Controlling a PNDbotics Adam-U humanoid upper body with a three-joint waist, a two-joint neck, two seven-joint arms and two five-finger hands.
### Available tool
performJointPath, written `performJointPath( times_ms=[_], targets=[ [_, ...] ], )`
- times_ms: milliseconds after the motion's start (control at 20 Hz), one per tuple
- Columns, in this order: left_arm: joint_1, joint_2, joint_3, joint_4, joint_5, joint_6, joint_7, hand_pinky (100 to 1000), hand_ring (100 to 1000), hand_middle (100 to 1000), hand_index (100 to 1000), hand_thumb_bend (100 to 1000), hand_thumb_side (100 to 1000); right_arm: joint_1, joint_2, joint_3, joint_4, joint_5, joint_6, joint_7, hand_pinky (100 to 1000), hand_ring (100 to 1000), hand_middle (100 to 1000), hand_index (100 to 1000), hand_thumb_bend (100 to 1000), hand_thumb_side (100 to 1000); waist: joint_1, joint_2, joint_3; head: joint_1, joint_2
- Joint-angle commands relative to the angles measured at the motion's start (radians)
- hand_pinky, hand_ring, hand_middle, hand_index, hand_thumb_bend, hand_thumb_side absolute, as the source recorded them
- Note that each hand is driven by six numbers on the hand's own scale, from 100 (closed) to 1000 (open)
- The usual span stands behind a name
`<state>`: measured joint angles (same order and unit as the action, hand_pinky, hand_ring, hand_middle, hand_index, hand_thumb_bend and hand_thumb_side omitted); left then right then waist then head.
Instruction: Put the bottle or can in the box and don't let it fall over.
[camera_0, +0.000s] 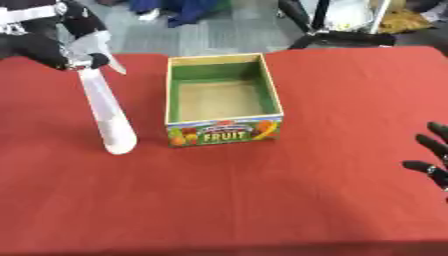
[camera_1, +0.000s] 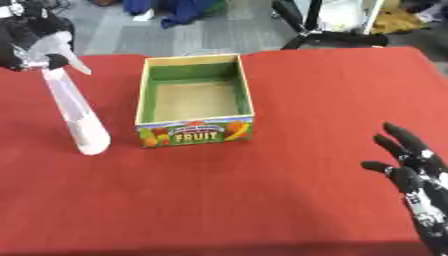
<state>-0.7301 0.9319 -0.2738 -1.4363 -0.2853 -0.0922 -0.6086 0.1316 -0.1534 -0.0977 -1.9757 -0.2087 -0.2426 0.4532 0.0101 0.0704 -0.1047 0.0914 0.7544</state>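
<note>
A tall white bottle (camera_0: 107, 112) with a pale spray-like top stands slanted on the red table, left of the box, its base toward me. My left hand (camera_0: 52, 52) is at the upper left, fingers curled round the bottle's top. I cannot tell whether the base touches the cloth. The open cardboard box (camera_0: 225, 131) has green inner walls and a FRUIT label on its front; nothing lies inside it. My right hand (camera_1: 416, 182) rests open at the lower right, fingers pointing left, far from both.
A red cloth (camera_0: 262, 200) covers the whole table. Beyond the far edge are grey floor, black stand legs (camera_0: 341, 35) and blue fabric (camera_0: 188, 10).
</note>
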Motion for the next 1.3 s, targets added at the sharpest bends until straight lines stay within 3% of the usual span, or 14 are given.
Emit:
performJointPath(
  times_ms=[50,700,1300],
  targets=[
    [-0.01,0.028,0.012,-0.004,0.013,-0.002,-0.024,744,700,597,806,324,554,-0.007,-0.007,-0.001,-0.024,-0.013,-0.003,0.005,784,1000,1000,973,100,548,-0.001,-0.006,-0.001,0.004,-0.005],
    [-0.003,0.031,0.015,0.004,0.035,-0.007,-0.065,700,637,530,756,180,446,-0.006,-0.007,-0.002,-0.024,-0.015,-0.003,0.007,785,1000,1000,973,100,547,-0.004,-0.008,0.001,0.002,-0.005],
    [-0.01,0.034,0.024,0.007,0.05,-0.007,-0.057,651,584,474,707,108,422,-0.005,-0.009,-0.002,-0.024,-0.016,-0.003,0.01,785,1000,1000,973,100,546,-0.005,-0.01,0.005,0.002,-0.005]
  ],
)
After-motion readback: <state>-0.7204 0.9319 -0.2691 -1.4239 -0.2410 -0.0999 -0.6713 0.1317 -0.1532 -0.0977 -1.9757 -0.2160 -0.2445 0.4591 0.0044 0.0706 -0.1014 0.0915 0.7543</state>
